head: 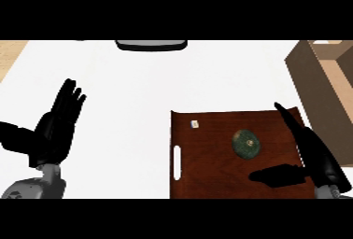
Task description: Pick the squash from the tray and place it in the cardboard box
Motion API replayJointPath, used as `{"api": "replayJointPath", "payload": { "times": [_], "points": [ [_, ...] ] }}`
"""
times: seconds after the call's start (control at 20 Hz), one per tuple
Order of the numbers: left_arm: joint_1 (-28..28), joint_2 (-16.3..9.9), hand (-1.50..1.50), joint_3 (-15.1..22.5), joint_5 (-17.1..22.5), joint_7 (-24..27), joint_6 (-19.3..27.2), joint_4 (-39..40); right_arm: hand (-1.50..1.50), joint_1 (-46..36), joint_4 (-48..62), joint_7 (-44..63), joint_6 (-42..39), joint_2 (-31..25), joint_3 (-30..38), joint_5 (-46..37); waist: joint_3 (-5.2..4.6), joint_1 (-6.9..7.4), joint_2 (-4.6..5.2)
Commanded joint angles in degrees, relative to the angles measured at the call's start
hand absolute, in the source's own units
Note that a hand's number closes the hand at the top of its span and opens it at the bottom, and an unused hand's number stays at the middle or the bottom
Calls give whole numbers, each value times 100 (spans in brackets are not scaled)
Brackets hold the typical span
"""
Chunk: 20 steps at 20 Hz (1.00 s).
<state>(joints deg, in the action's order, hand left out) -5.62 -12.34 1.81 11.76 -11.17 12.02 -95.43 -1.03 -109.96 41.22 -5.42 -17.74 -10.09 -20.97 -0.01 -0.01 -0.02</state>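
Note:
A dark green round squash lies near the middle of the brown wooden tray. My right hand hovers over the tray's right edge, open, its fingers straight and pointing away and its thumb stretched left below the squash. A gap separates the hand from the squash. The cardboard box stands at the right edge, just past the tray. My left hand rests open at the left, fingers up.
A small white tag lies on the tray's far left corner. A grey and black object sits at the counter's far edge. The white counter spreads between the left hand and the tray.

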Motion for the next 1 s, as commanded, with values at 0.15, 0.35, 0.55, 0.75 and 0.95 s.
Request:
{"api": "replayJointPath", "payload": {
  "times": [0.15,0.35,0.55,0.75,0.95],
  "points": [
    [-131,43,0,-331,54,130,-333,372,-150,151,622,-535,84,242,-32,-651,1,-7,3],
    [-352,42,0,-513,57,-105,-496,390,-150,-116,638,-431,-183,366,254,-622,1,-9,1],
    [-173,447,0,-145,-398,105,-246,309,-150,-147,614,-410,-441,382,473,-558,1,-7,0],
    [127,160,0,-599,-61,136,-708,247,-150,-160,1042,-663,-183,805,135,-875,1,7,0],
    [-189,246,0,-657,-166,42,-651,309,-150,-404,1421,-861,-400,689,536,-829,1,2,2]
  ]
}}
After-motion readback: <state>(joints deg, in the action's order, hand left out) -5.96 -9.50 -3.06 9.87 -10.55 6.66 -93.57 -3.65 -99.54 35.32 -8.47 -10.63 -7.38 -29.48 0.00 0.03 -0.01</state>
